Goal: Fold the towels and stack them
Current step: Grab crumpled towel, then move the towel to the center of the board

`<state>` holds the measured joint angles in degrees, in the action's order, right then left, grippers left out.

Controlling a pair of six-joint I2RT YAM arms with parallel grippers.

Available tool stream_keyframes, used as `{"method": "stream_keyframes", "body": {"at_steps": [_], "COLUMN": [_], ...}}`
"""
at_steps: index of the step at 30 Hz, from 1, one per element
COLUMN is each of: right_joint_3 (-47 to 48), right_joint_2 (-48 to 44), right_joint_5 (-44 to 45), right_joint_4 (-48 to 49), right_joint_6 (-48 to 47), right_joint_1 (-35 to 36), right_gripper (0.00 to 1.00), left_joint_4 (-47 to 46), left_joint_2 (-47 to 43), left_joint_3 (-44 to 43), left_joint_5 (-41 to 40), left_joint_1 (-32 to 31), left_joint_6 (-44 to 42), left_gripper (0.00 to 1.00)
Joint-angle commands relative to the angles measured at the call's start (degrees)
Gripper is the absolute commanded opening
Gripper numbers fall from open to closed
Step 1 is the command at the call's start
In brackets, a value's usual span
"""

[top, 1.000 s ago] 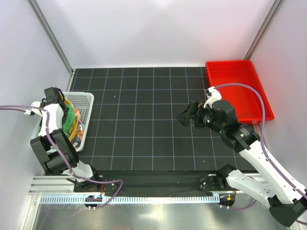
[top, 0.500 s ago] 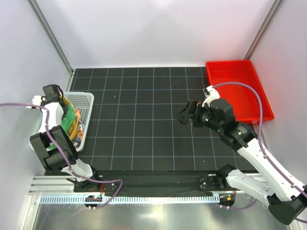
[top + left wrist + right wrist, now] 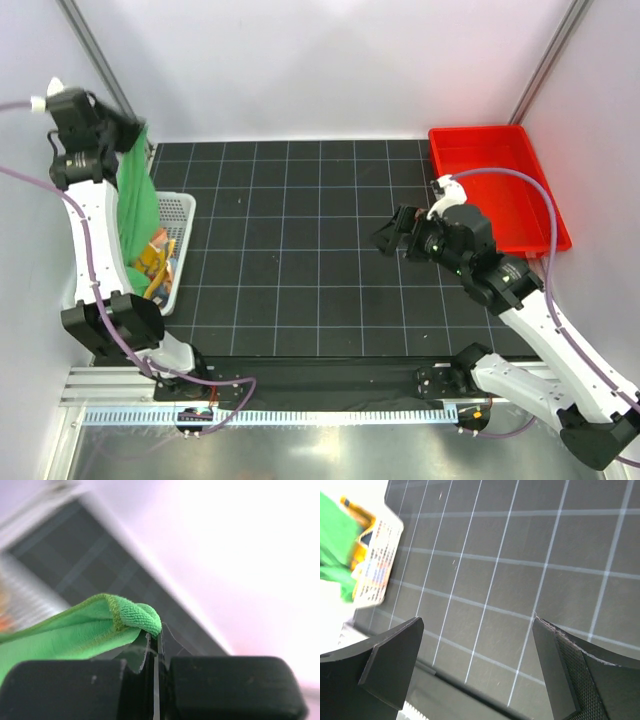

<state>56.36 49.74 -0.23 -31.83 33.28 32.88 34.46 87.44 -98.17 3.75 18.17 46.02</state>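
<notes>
Top external: your left gripper (image 3: 125, 128) clamps green towel (image 3: 135, 200) by corner, cloth hanging over basket (image 3: 186, 215). Right gripper (image 3: 388, 240) wide open, empty, above mat (image 3: 300, 260). Step, likely: extracting first towel. Next you carry it to mat and spread it flat.

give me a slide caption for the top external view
Left tool holds the green towel hanging over the white basket; right tool hovers open above the gridded mat.
</notes>
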Motion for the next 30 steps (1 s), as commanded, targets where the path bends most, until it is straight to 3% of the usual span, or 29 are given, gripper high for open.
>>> {"method": "stream_keyframes", "body": {"at_steps": [1, 5, 8, 11, 15, 16, 18, 19, 23, 27, 30], "right_joint_3": [4.6, 8.2, 10.7, 11.9, 9.7, 9.2, 7.2, 6.4, 3.1, 0.3, 2.3], "right_joint_2": [-1.9, -0.4, 1.4, 2.6, 4.0, 4.5, 5.0, 6.0, 11.1, 18.7, 27.8], "right_joint_5": [7.4, 15.4, 16.4, 14.4, 10.9, 10.2, 8.5, 8.1, 7.0, 9.2, 12.3], "right_joint_4": [0.3, -2.1, -3.5, -3.6, -1.2, -0.2, 1.0, 2.3, 5.3, 10.8, 9.0], "right_joint_6": [-3.3, -4.8, -5.5, -6.6, -8.0, -8.1, -8.2, -8.3, -8.5, -7.5, -4.3], "right_joint_1": [0.2, 0.2, 0.1, 0.2, 0.2, 0.2, 0.2, 0.2, 0.2, 0.2, 0.2], "right_gripper": [1.0, 1.0, 0.99, 1.0, 0.98, 0.97, 0.95, 0.92, 0.86, 0.77, 0.67], "left_joint_4": [-0.5, -1.9, -2.5, -3.8, -9.6, -11.0, -15.7, -17.0, -17.5, -17.2, -17.2], "left_joint_2": [1.9, 5.6, 6.8, 4.8, -1.1, -3.3, -5.2, -6.3, -6.5, -4.7, -3.8], "left_joint_3": [-12.8, -23.5, -24.4, -19.5, -4.2, 4.1, 12.9, 20.9, 37.1, 45.8, 49.0], "left_joint_5": [18.2, 27.9, 33.1, 39.1, 42.6, 42.6, 43.2, 42.2, 37.0, 29.6, 26.5], "left_joint_1": [-7.2, -20.5, -28.4, -33.5, -37.0, -37.4, -38.5, -38.7, -38.9, -39.0, -39.0], "left_joint_6": [-1.5, -0.9, -0.8, -1.3, -1.4, -1.3, -0.3, 0.3, -0.2, -0.8, -1.6], "left_gripper": [0.0, 0.0, 0.0, 0.0, 0.0, 0.0, 0.0, 0.0, 0.0, 0.0, 0.01]}}
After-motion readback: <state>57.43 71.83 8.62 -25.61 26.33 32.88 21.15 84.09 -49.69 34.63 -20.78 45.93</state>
